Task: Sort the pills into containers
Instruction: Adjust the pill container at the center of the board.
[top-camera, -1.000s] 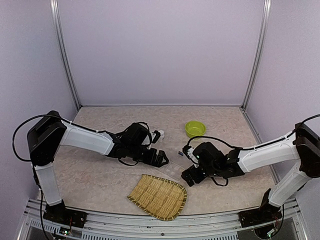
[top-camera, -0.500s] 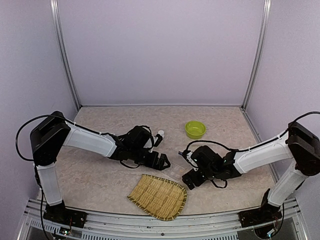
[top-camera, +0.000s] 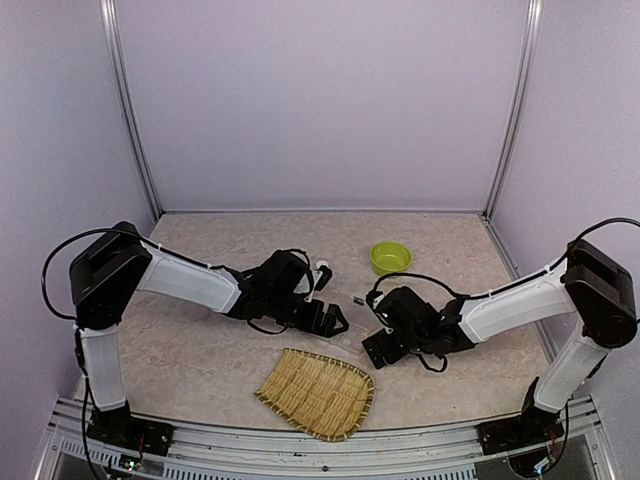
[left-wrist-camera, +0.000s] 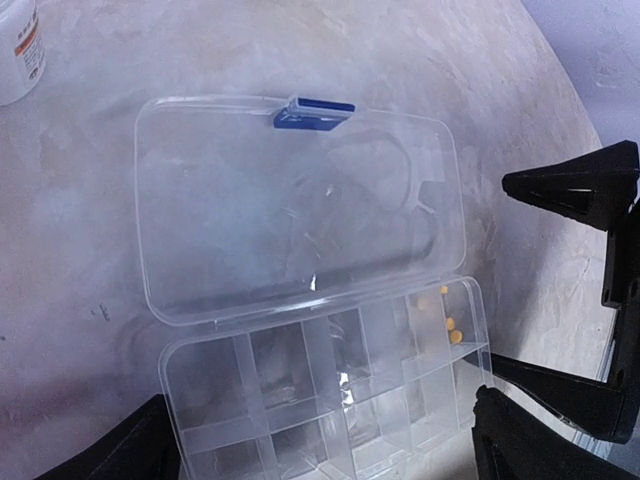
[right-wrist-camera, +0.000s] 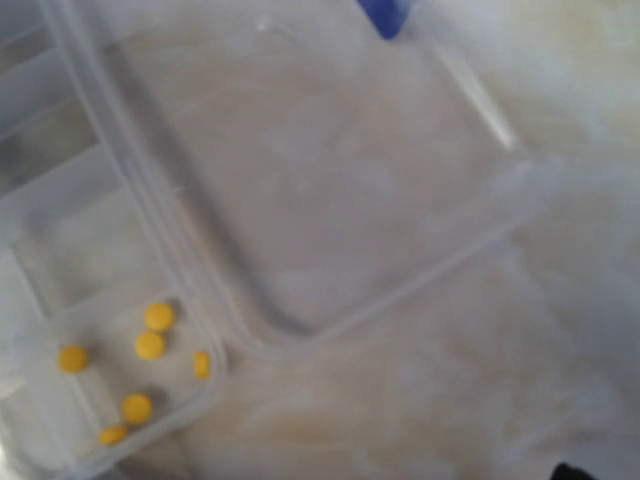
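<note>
The clear organiser box (left-wrist-camera: 330, 385) lies open on the table, its lid (left-wrist-camera: 300, 200) folded back with a blue latch (left-wrist-camera: 313, 112). Several yellow pills (right-wrist-camera: 140, 360) sit in one corner compartment, seen also in the left wrist view as pills (left-wrist-camera: 452, 327). The other compartments look empty. My left gripper (left-wrist-camera: 322, 425) is open and straddles the compartment half of the box. My right gripper (top-camera: 372, 347) is open beside the box's pill corner, its black fingers (left-wrist-camera: 580, 190) spread wide and holding nothing.
A woven bamboo tray (top-camera: 318, 392) lies near the front edge, just in front of the box. A lime-green bowl (top-camera: 390, 258) stands behind the right arm. A white pill bottle (top-camera: 320, 270) stands behind the left gripper, its side showing in the left wrist view as the bottle (left-wrist-camera: 18, 50).
The left arm has closed in on the box: the left gripper moved slightly right, the right gripper only turned a little. Both stayed open.
</note>
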